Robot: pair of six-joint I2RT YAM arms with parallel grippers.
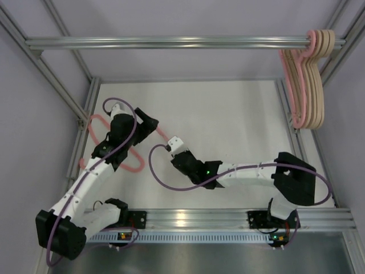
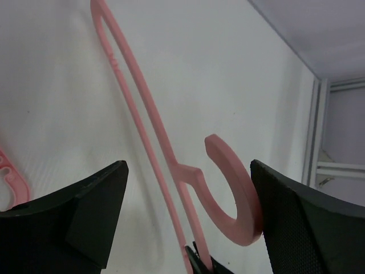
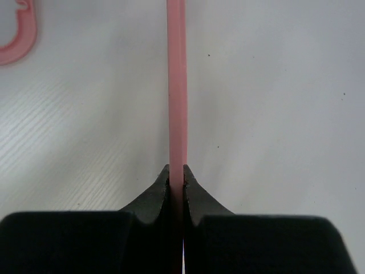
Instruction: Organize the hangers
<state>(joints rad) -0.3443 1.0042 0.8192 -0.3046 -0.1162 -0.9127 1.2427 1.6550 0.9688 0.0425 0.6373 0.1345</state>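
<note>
A pink hanger is clamped edge-on by its thin bar in my right gripper, which is shut on it left of the table's middle. Its curved hook sits between the wide-open fingers of my left gripper and touches the right finger; the left finger stands clear of it. From above, only a short piece of this hanger shows between the two grippers. Another pink hanger lies flat on the table, partly under my left arm. Several beige and pink hangers hang on the rail at the back right.
An aluminium rail runs across the back, with frame posts at both sides. The white table is bounded by metal edges. A purple cable loops off my right arm low over the table.
</note>
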